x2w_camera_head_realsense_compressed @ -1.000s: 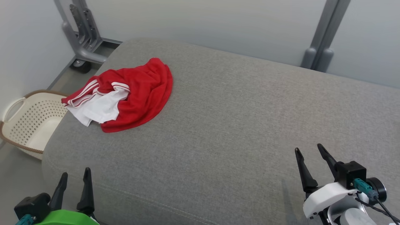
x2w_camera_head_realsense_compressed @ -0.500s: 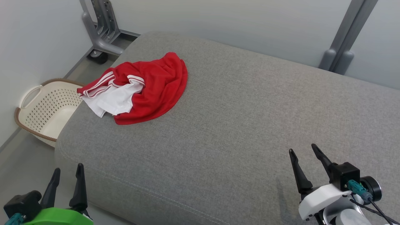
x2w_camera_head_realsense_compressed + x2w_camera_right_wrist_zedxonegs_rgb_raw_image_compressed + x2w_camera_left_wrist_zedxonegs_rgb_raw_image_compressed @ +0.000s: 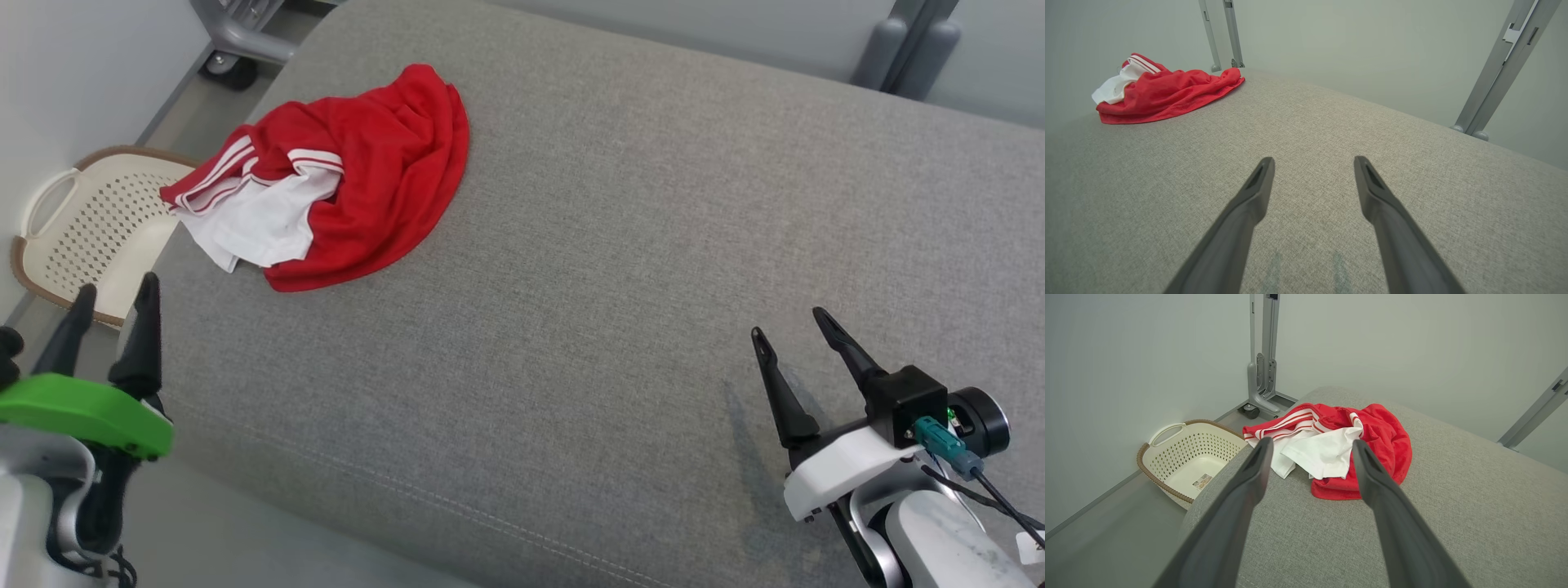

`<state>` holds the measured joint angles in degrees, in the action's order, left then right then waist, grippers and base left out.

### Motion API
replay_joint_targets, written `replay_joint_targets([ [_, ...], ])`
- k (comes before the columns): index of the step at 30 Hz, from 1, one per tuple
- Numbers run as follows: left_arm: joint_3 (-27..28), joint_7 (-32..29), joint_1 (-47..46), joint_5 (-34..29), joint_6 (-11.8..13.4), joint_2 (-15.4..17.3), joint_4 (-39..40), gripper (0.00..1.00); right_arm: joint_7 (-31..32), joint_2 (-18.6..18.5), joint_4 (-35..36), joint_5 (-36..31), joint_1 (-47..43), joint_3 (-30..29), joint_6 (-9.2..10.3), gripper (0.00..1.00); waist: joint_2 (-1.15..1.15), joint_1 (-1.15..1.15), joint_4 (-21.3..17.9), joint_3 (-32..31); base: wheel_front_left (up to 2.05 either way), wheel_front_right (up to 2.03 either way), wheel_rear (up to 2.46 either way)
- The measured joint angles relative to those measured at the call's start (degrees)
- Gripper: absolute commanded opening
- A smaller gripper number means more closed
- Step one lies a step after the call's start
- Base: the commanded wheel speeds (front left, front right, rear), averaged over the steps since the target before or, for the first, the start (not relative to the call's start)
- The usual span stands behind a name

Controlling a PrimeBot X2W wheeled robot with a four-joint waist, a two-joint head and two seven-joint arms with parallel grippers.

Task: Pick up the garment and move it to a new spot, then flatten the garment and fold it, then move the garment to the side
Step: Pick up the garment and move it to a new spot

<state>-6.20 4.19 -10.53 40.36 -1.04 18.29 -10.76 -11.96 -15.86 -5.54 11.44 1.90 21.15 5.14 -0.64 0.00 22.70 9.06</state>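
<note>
Head view: the crumpled red garment with white striped trim and a white panel point(image 3: 384, 180) lies at the far left corner of the wide grey upholstered cushion point(image 3: 612, 286), its white part hanging toward the left edge. The whole picture has shifted since a second ago, so my head has dipped. The garment keeps the same heap and the same spot on the cushion. My left jaws have truly moved: from the bottom edge they have risen to the near left corner, dark fingers point(image 3: 143, 343) parted and holding nothing, in front of the cream perforated plastic basket point(image 3: 90, 220) on the floor. My right jaws rest over the near right of the cushion, fingers point(image 3: 780, 392) spread and empty, much as before.

Left wrist view: both fingers point(image 3: 1241, 498) frame the garment point(image 3: 1384, 437) straight ahead, still well apart from it. The basket point(image 3: 1188, 449) sits to the left, below the cushion point(image 3: 1453, 522).

Right wrist view: my fingers point(image 3: 1380, 204) stand wide over bare cushion point(image 3: 1331, 122), with the garment point(image 3: 1167, 92) far off to the left.

I judge the reach for the pick-up has begun on the left. No cloth is gripped yet.
</note>
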Motion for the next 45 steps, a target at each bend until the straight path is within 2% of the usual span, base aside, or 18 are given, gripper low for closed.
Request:
replay_joint_targets([
  [5,1.6,-4.9,-5.3,2.3,0.0,2.2,-2.1,1.0,1.4,-0.1,1.5,-0.9,0.7,0.9,-0.11,1.0,0.0,0.0,-0.9,3.7,0.0,0.0,0.0],
  [9,2.4,-8.9,-8.1,6.8,-0.1,1.8,-3.9,1.0,2.3,-0.3,2.7,-0.9,2.4,0.9,-0.52,1.0,0.0,0.0,-1.8,6.6,0.0,0.0,0.0],
  [15,4.5,-11.1,-13.7,9.8,-0.1,1.4,-5.5,1.0,3.1,-2.3,5.5,-2.0,6.8,-0.6,-0.51,1.0,0.0,0.0,-3.5,11.9,0.0,0.0,0.0],
  [18,4.3,-12.3,-15.9,11.7,-0.5,0.2,-6.5,1.0,3.7,-3.1,6.9,-2.6,8.4,-1.5,-0.49,1.0,0.0,0.0,-4.2,14.2,0.0,0.0,0.0],
  [26,6.0,-13.3,-20.9,14.8,-0.5,-2.0,-11.2,1.0,5.1,-6.0,10.8,-4.8,12.1,-3.4,-0.46,1.0,0.0,0.0,-5.1,20.6,0.0,0.0,0.0],
  [33,6.2,-13.1,-23.6,15.8,-0.5,-3.5,-17.3,1.0,5.5,-7.2,11.1,-5.4,13.3,-3.8,-0.46,1.0,0.0,0.01,-5.6,25.1,0.0,0.0,0.0],
  [43,6.3,-11.6,-25.7,15.7,-1.6,-4.3,-24.1,1.0,5.5,-7.4,11.2,-5.4,14.0,-4.4,-0.43,1.0,0.0,0.01,-7.1,25.5,0.0,0.0,0.0],
  [44,6.3,-11.6,-25.9,15.7,-1.6,-4.3,-24.6,0.96,5.5,-7.4,11.2,-5.4,14.0,-4.4,-0.43,1.0,0.0,0.01,-7.2,25.4,0.0,0.0,0.0],
  [45,6.2,-11.5,-26.2,15.7,-1.7,-4.3,-25.3,0.73,5.5,-7.4,11.2,-5.4,13.9,-4.4,-0.43,1.0,0.0,0.01,-7.3,25.3,0.0,0.0,0.0],
])
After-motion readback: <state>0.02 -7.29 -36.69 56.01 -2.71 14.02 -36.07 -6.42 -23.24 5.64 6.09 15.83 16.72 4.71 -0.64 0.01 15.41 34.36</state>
